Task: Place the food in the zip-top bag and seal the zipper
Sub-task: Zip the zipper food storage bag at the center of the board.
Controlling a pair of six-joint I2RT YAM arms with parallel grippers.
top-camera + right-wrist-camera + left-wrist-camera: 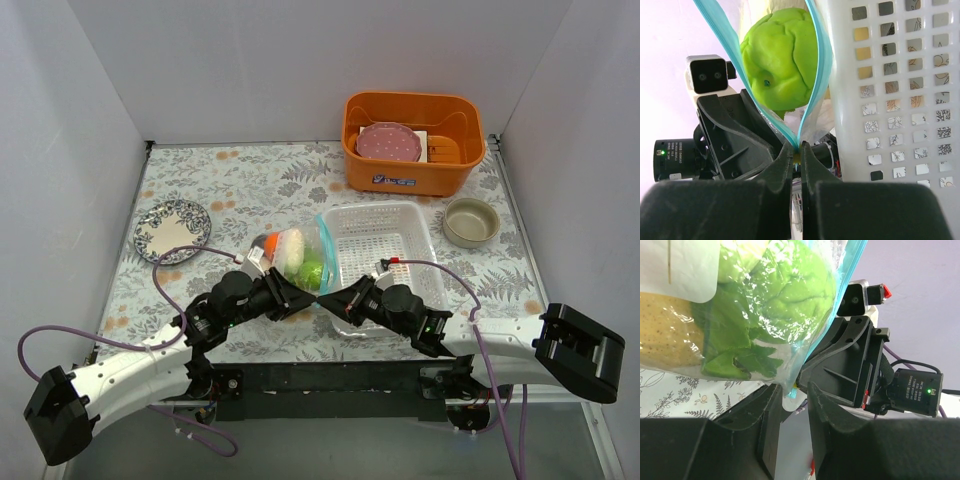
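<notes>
The zip-top bag [292, 258] lies left of the tray with food inside: a green cabbage [311, 270], a white radish [291, 245] and an orange piece [270, 243]. Its blue zipper [325, 250] runs along the bag's right side and gapes open in the right wrist view [720, 35] around the cabbage [782, 55]. My right gripper [800, 149] is shut on the zipper's near end; it also shows from above [332, 300]. My left gripper [792, 390] is open, with the bag's corner hanging at its fingertips, the cabbage [790, 285] above. From above, the left gripper [303, 297] faces the right one.
A clear perforated tray [385, 260] stands right beside the bag and fills the right of the right wrist view [900, 75]. An orange bin [400, 180] holding a pink plate [389, 142] is at the back. A beige bowl [471, 221] and a patterned plate [172, 229] sit at the sides.
</notes>
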